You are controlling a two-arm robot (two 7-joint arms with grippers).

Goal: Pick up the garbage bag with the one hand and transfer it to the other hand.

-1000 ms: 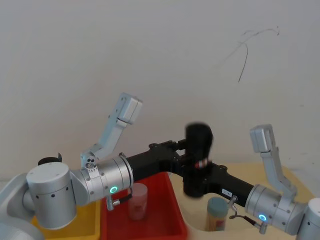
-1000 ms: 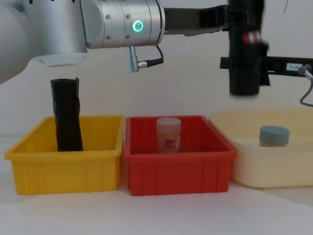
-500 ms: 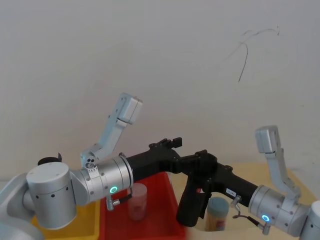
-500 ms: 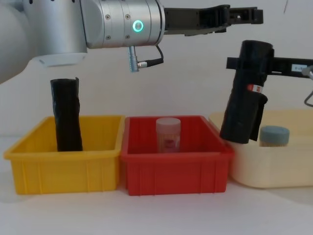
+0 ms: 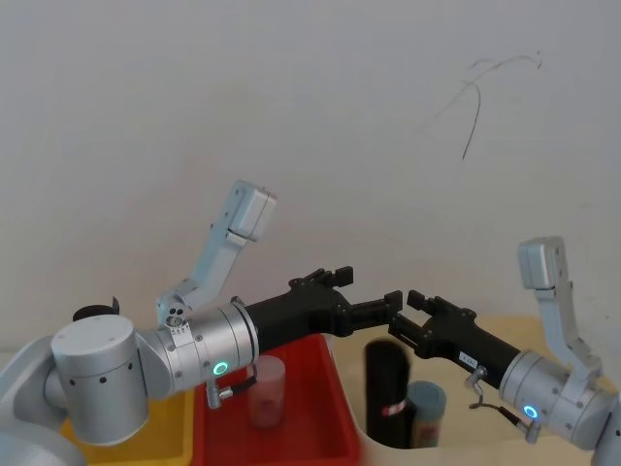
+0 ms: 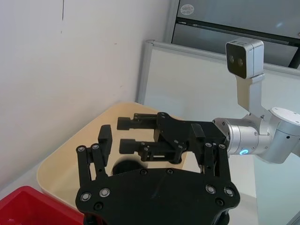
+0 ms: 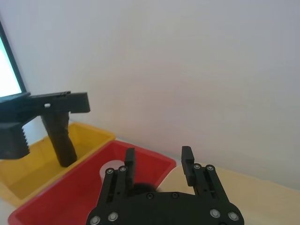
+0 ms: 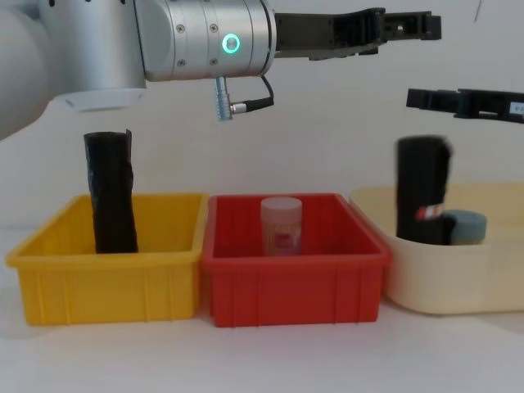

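The garbage bag (image 8: pixel 422 190) is standing in the cream tub (image 8: pixel 458 274).
The one hand (image 8: pixel 409 24) and the other hand (image 8: pixel 426 99) are both hanging above it, open and holding nothing.

Garbage bag (image 8: pixel 422 190) — in right tray (image 8: pixel 458 282).

The one hand (image 6: pixel 154 154) fills the near part of the left wrist view, its 2 black fingers (image 6: pixel 105 139) spread apart with nothing between them. Beyond it, toward 2 o'clock, the other hand (image 6: pixel 124 135) points back at it on its silver arm (image 6: pixel 255 138), fingers parted. The garbage bag's (image 6: pixel 125 167) round black top shows below them, standing on the beige tray (image 6: pixel 70 164); a red bin's (image 6: pixel 28 206) corner sits at 8 o'clock.
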